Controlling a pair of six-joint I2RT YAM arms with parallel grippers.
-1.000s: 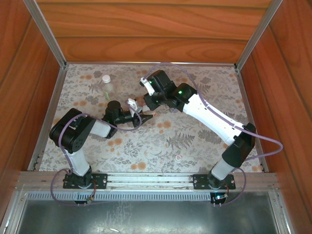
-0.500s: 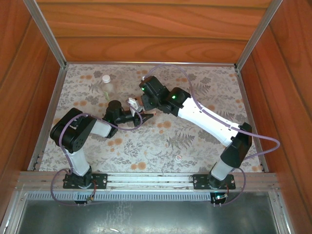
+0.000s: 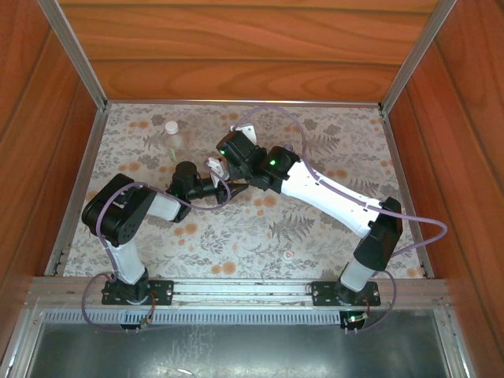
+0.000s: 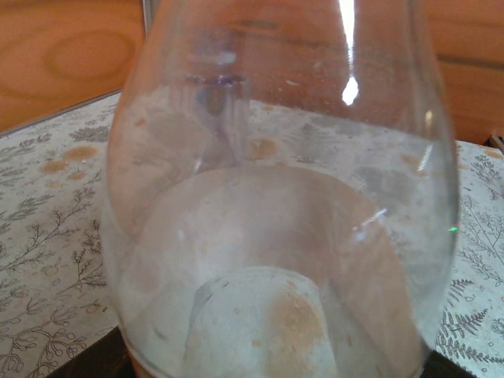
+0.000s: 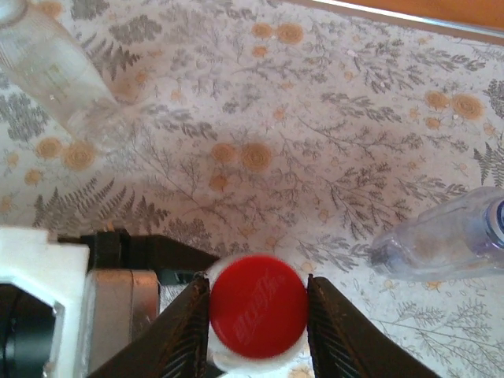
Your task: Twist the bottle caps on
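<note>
Bottle caps first: from above, a small white round plastic cap [image 3: 289,254] sits on a bottle on the floral table [image 3: 331,228]. The white-capped clear plastic bottle [image 3: 172,138] stands far left, and the left gripper [image 3: 227,190] and right gripper [image 3: 228,167] meet mid-table. Left wrist: jaws clenched on a clear rounded plastic bottle [image 4: 276,236]. Right wrist: fingers [image 5: 189,323] grasp a red round plastic cap [image 5: 257,307] sitting on a whitish bottle neck; its embossed script is unreadable.
</note>
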